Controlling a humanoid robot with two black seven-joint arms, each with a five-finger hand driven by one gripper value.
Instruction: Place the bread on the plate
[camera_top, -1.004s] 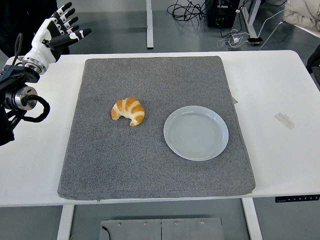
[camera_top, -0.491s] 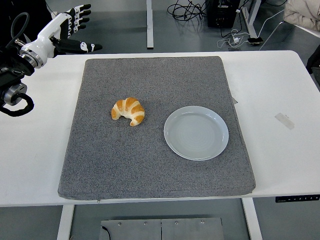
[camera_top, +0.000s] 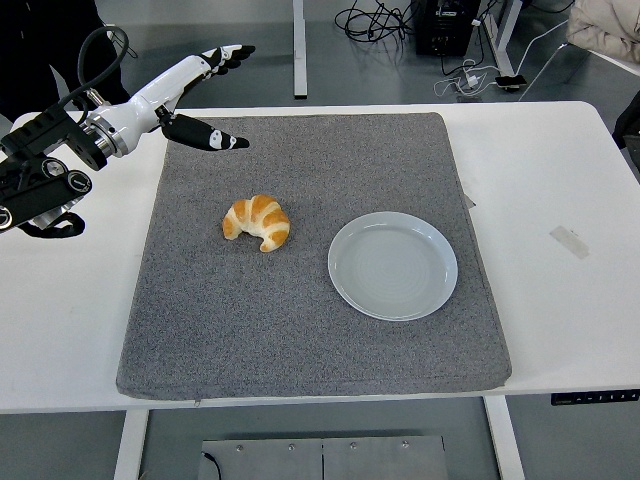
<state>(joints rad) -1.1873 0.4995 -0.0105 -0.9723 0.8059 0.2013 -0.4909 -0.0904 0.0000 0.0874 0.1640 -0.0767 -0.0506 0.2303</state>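
Grey felt mat (camera_top: 300, 330) on white table (camera_top: 560, 320): covers the middle. Round pale blue plate (camera_top: 393, 265): on the mat, right of centre, nothing on it. Golden-brown croissant (camera_top: 257, 221): on the mat, well left of the plate, apart from it. Left hand (camera_top: 195, 95), white with black fingertips: above the mat's far-left corner, fingers spread wide, holding and touching nothing. Half a second ago it was farther left, off the mat; croissant unmoved.
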